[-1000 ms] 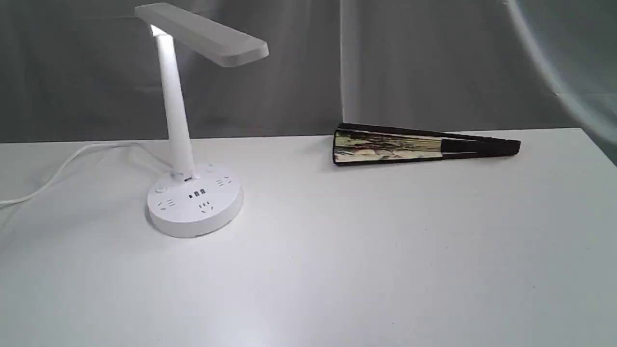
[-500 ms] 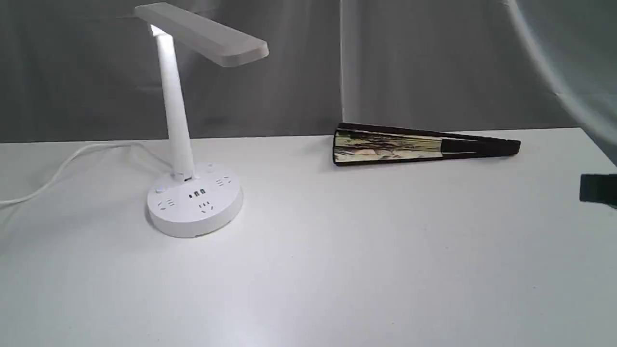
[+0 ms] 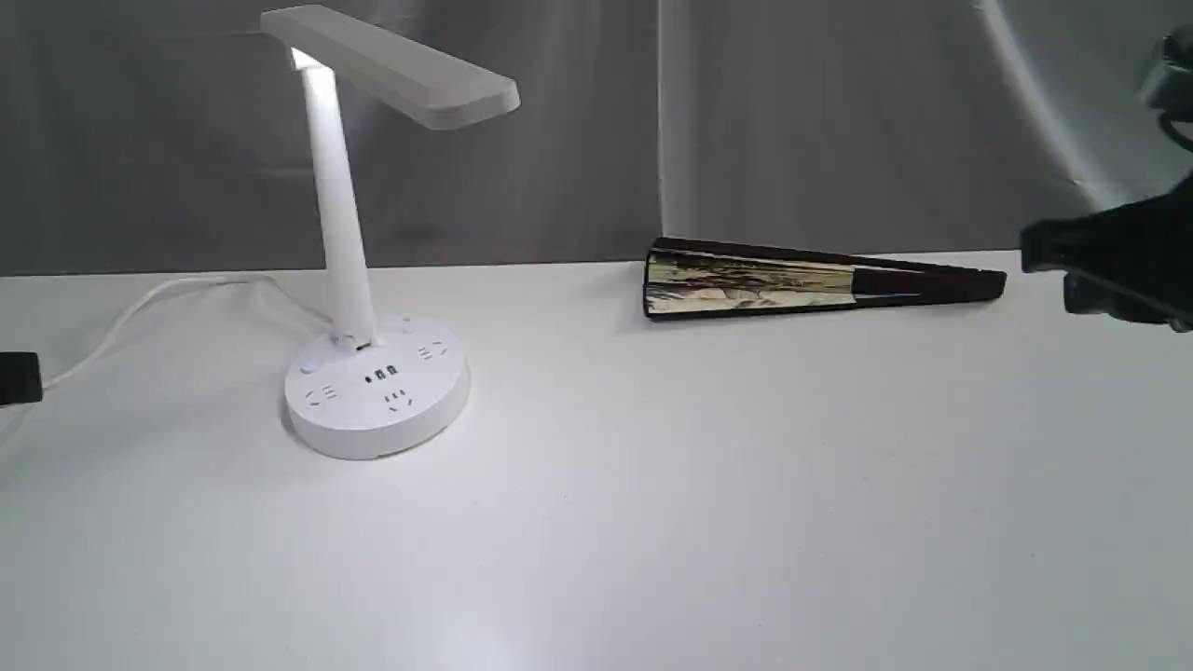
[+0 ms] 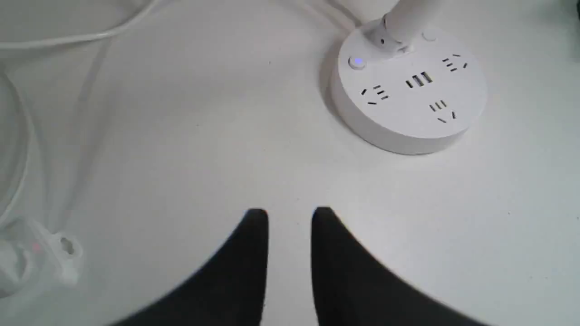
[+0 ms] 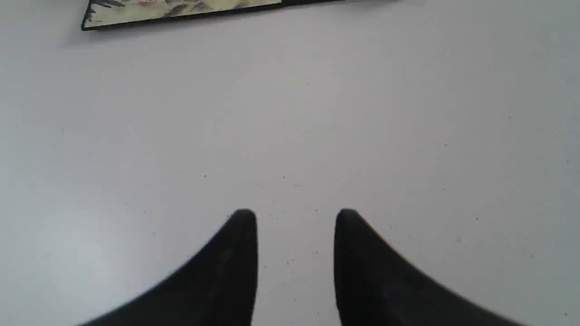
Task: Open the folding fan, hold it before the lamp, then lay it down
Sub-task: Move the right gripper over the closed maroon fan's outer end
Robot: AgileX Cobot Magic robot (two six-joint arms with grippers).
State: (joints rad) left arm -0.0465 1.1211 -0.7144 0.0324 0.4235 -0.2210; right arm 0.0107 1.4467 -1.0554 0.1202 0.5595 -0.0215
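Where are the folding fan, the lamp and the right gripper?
folding fan (image 3: 746, 282): exterior view, on the painted leaf.
lamp (image 3: 359, 424): exterior view, on the front wall of its round base.
right gripper (image 5: 295, 213): right wrist view, midway between its two black fingertips.

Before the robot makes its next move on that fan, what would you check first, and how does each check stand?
1. The folding fan lies flat on the table, barely spread: ok.
2. The right gripper is open and empty: ok.
3. The left gripper is open and empty, near the lamp: ok.
4. The lamp stands upright, apart from the folding fan: ok.
5. A gripper holds the folding fan: not ok, neither touches it.
6. The fan's ribs are free to spread: cannot tell.
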